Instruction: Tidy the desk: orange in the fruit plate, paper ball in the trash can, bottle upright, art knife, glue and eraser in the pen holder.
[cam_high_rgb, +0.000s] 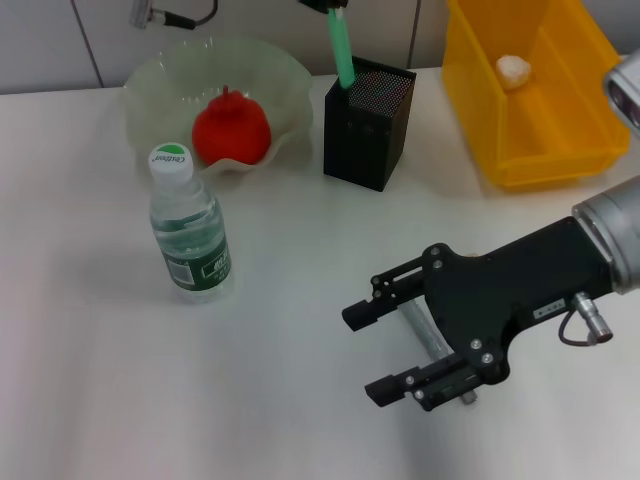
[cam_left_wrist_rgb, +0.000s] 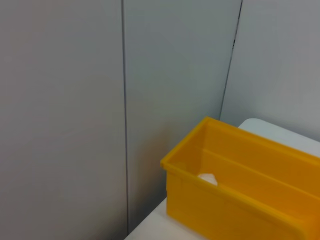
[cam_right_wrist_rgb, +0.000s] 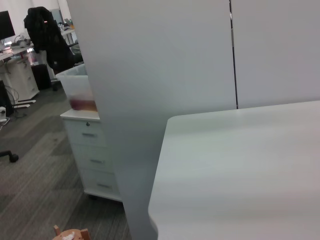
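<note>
Nearest the head camera, the right claw (cam_high_rgb: 400, 345) hangs low over the front of the white surface (cam_high_rgb: 100, 380), its two black fingers spread wide and holding nothing. Under it lies a slim silvery object (cam_high_rgb: 432, 345), mostly covered by the claw; it is probably the art knife, though too little shows to be sure.

Further out, the bottle (cam_high_rgb: 190, 225) stands upright on the surface, well apart from the claw. Behind it the orange (cam_high_rgb: 231, 130) sits in the fruit plate (cam_high_rgb: 160, 80). Beside the plate is the pen holder (cam_high_rgb: 367, 122), with a green stick (cam_high_rgb: 341, 45) poking out of it. At the far right, the trash can (cam_high_rgb: 560, 150) holds the paper ball (cam_high_rgb: 513, 70).

Judging from this, the orange, paper ball and bottle are settled, and the step in hand is putting the green stick into the pen holder with the left claw. The next move calls for opening the left claw to leave it in the pen holder.

No eraser is visible anywhere. Of the left claw only a dark scrap above the green stick may show, but it is most likely closed on the stick. Neither wrist view shows any fingers.
</note>
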